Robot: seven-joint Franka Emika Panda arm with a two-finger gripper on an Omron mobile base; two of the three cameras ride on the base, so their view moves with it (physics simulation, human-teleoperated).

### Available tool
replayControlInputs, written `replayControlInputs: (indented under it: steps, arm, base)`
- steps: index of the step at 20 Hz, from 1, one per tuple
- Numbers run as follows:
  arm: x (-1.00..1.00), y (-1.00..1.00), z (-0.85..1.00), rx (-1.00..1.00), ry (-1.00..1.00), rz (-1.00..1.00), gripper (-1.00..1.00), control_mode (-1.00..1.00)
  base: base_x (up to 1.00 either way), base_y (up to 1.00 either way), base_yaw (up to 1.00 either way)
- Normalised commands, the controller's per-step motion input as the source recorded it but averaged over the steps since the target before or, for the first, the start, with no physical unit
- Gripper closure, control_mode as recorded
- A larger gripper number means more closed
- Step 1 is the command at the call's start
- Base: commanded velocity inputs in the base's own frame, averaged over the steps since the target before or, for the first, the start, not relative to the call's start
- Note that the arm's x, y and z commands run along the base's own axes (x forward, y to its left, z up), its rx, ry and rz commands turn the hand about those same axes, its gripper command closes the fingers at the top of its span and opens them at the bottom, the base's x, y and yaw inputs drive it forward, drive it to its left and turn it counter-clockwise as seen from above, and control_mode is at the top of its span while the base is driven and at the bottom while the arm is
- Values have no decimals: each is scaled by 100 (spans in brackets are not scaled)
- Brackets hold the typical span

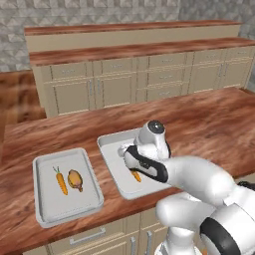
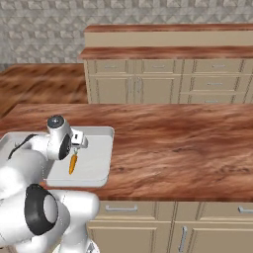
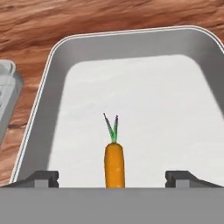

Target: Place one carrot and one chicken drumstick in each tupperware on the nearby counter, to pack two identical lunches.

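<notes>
Gripper jaws stand wide apart in the hand view, the two dark finger tips low at either side with a carrot between them but touching neither — it lies released on the pale floor of a light-grey tupperware, green top pointing toward the tray's far wall. Reddish-brown counter shows beyond the rim, and a corner of a second tray sits just beside it at the left edge. From the left base view, the white arm rises from the lower right and bends over the right-hand tray, hiding much of it; the orange tip of the carrot shows just under the wrist. To the left, near but apart, the other tupperware holds a carrot and a brown chicken drumstick lying side by side, not touching. Both trays rest on the near counter; beige cabinets with a wood top stand across the floor behind. From the right base view, the arm comes up from the lower left, its hand over the tray, and the carrot lies on the tray floor just below the hand. Drawer fronts with metal bar handles run under the counter's near edge.
</notes>
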Motion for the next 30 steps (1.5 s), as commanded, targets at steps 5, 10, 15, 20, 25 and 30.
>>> replayControlInputs:
  steps: [5,10,15,20,25,30]
  arm:
    - [-94,-44,91,0,13,-5,-100,-100]
    - [-100,-48,76,0,3,-6,-100,-100]
    - [-100,-54,81,0,-7,-4,-100,-100]
    - [-100,-44,76,0,-13,0,-100,-100]
    - [-100,-17,75,0,-12,0,-100,-100]
    - [-100,-8,57,0,-23,2,-100,-100]
  base:
    - [0,0,0]
    - [0,0,0]
    - [0,0,0]
    - [0,0,0]
    - [0,0,0]
    - [0,0,0]
